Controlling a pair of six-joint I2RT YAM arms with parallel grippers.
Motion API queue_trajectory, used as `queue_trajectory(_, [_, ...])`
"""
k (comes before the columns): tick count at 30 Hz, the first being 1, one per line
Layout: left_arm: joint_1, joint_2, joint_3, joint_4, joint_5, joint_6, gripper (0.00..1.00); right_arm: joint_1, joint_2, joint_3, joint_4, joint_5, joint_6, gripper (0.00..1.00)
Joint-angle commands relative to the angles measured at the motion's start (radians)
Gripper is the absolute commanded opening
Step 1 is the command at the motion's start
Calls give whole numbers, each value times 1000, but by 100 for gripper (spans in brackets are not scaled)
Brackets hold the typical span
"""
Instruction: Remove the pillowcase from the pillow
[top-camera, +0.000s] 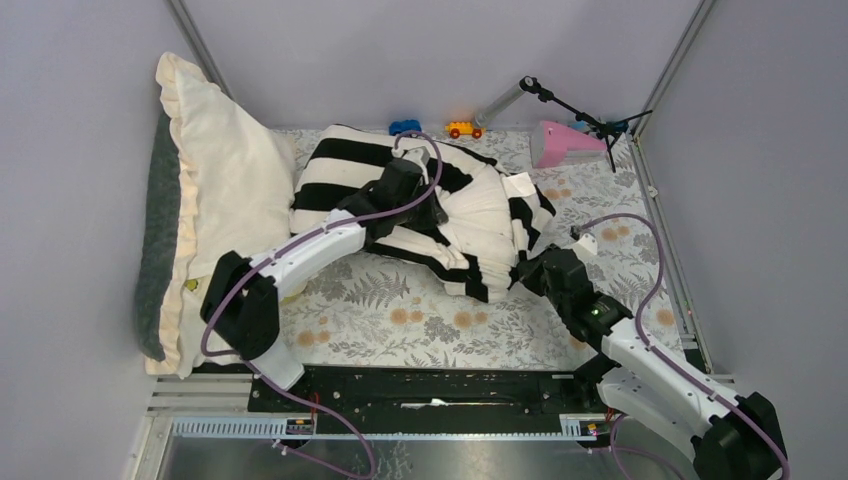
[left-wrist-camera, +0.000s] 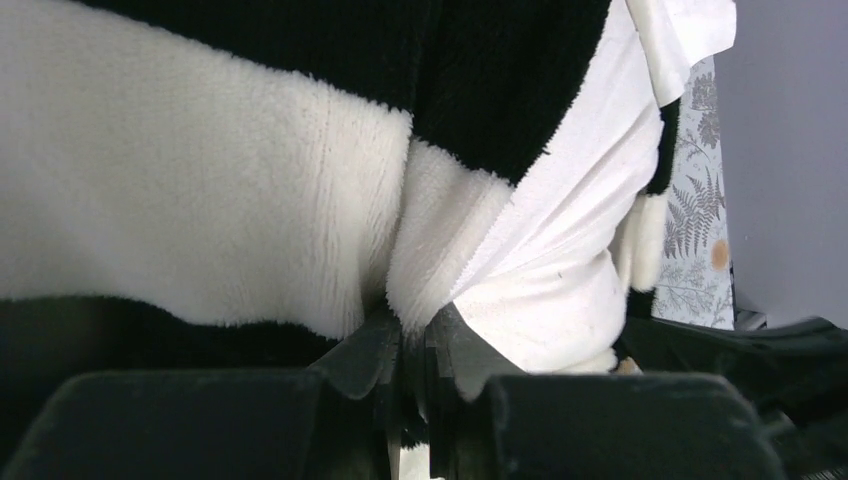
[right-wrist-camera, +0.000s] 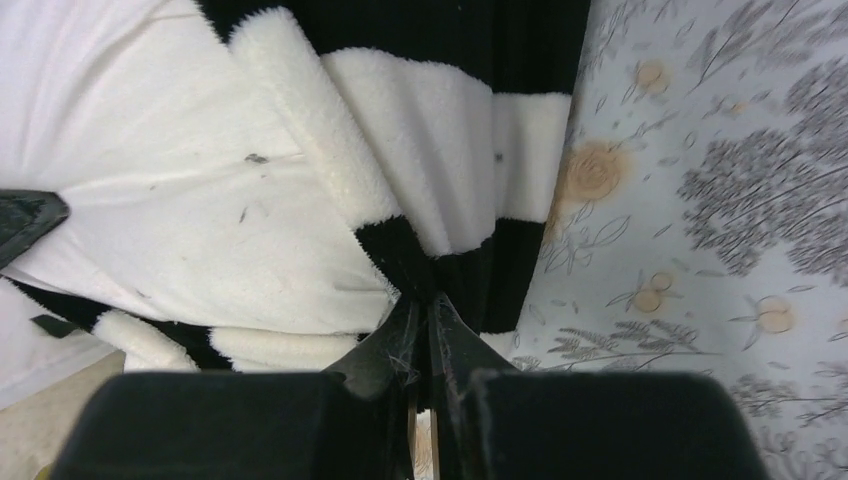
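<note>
The black and white striped pillowcase (top-camera: 345, 170) lies across the middle of the table, bunched toward its right end, with the off-white pillow (top-camera: 480, 215) showing through its open mouth. My left gripper (top-camera: 432, 208) is shut on a white fleece fold of the pillowcase (left-wrist-camera: 440, 230), next to the bare pillow (left-wrist-camera: 560, 290). My right gripper (top-camera: 527, 268) is shut on a black stripe at the pillowcase's lower right edge (right-wrist-camera: 440, 260); the speckled pillow (right-wrist-camera: 180, 210) fills the left of that view.
A cream ruffled pillow with grey backing (top-camera: 215, 180) leans at the left wall. A pink object (top-camera: 565, 143), a microphone stand (top-camera: 580, 115), and small blue (top-camera: 404, 127) and orange (top-camera: 463, 129) toys sit at the back. The floral tablecloth (top-camera: 400, 315) covers the table.
</note>
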Motion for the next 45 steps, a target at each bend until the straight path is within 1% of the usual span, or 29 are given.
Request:
queue_trajectory(1, [80, -131, -47, 26, -126, 11, 8, -28, 49, -90, -88, -29, 75, 4])
queue_trajectory(4, [77, -148, -51, 23, -56, 34, 13, -30, 59, -81, -70, -51, 63, 3])
queue_trajectory(6, [62, -152, -37, -5, -15, 55, 17, -30, 42, -74, -39, -83, -4, 3])
queue_trajectory(8, [28, -169, -17, -49, -42, 82, 23, -31, 18, -62, -19, -108, -52, 5])
queue_trajectory(9, [7, -185, -8, -73, -79, 97, 26, -30, 4, -56, -17, -117, -73, 5])
queue_trajectory(11, [-28, -226, -11, -102, -128, 115, 36, -30, -18, -52, 4, -151, -124, 7])
queue_trajectory(13, [-49, -274, -34, -106, -144, 118, 50, -30, -37, -52, 9, -169, -147, 8])
queue_trajectory(14, [-55, -298, -45, -106, -141, 118, 56, -30, -47, -56, 14, -176, -156, 8])
queue_trajectory(15, [-61, -316, -54, -102, -135, 117, 61, -31, -56, -63, 24, -185, -167, 8])
queue_trajectory(16, [-67, -334, -60, -99, -124, 117, 64, -30, -67, -71, 34, -191, -172, 4])
queue_trajectory(17, [-67, -356, -73, -81, -89, 118, 69, -30, -86, -78, 38, -192, -172, 0])
queue_trajectory(18, [-65, -374, -87, -50, -23, 118, 76, -31, -104, -83, 41, -190, -169, 0])
queue_trajectory(20, [-53, -413, -100, 3, 89, 111, 81, -30, -145, -100, 65, -201, -167, 0])
queue_trajectory(21, [-50, -432, -101, 17, 108, 97, 84, -30, -166, -107, 78, -207, -168, 0])
queue_trajectory(23, [-47, -471, -103, 41, 98, 67, 97, -31, -205, -119, 94, -210, -169, 0])
queue_trajectory(24, [-46, -491, -113, 66, 86, 54, 99, -30, -220, -123, 96, -206, -167, 0])
queue_trajectory(27, [-43, -533, -178, 153, 5, -24, 99, -30, -239, -129, 96, -203, -157, 0])
queue_trajectory(29, [-43, -524, -196, 186, -26, -68, 99, -30, -233, -129, 96, -214, -151, 0])
queue_trajectory(31, [-51, -472, -165, 169, -6, -80, 99, -30, -225, -130, 96, -235, -144, 0])
queue_trajectory(33, [-85, -398, -104, 109, -23, -86, 99, -30, -221, -132, 96, -249, -139, 0])
queue_trajectory(34, [-108, -364, -77, 88, -41, -84, 99, -31, -221, -134, 96, -250, -137, 0])
queue_trajectory(37, [-186, -282, -17, 52, -153, -81, 99, -30, -227, -142, 98, -247, -138, 0])
queue_trajectory(40, [-214, -216, 18, 35, -223, -60, 99, -31, -232, -148, 96, -246, -140, 0])
queue_trajectory(45, [-244, -69, 117, -2, -241, -37, 99, -30, -233, -157, 96, -254, -147, 0])
